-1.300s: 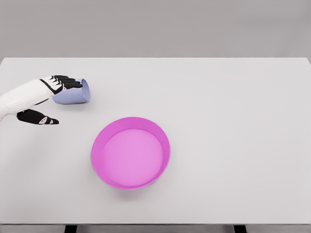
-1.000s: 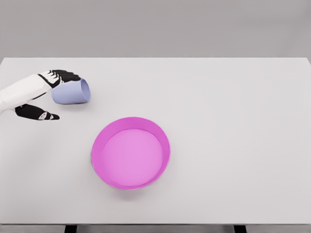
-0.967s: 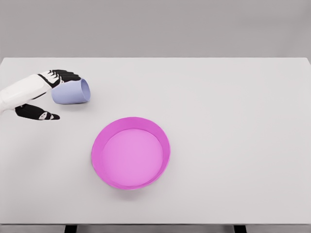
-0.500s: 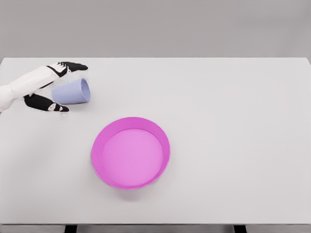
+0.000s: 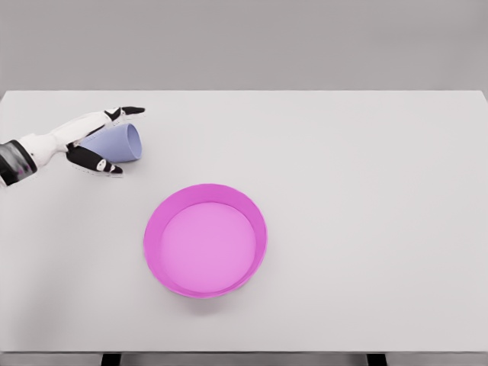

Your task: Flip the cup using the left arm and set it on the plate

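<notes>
**Operator:** Report the scene from left to right.

**Technician:** The left hand enters at the far left of the table. Its fingers reach over the far side of the cup, and the thumb lies along the cup's near side. The hand brackets the cup but is not closed firmly on it; treat it as open around the cup, with contact uncertain. The cup is pale blue and lies on its side, with the open mouth facing right. The plate is pink, has a raised rim, and sits right of and nearer than the cup, clearly apart from it. The right arm is not visible.

**Operator:** Which step is in hand?

**Technician:** Judged from this layout, the grasp. The cup is neither lifted nor turned, and the plate holds nothing.

**Operator:** What does the next move call for?

**Technician:** Close the fingers and thumb on the cup wall. Lift, rotate the cup upright, carry it right and nearer, and set it inside the rim. A loose grip risks the cup rolling away.

**Operator:** Any markings?

**Technician:** None readable on any item.
</notes>
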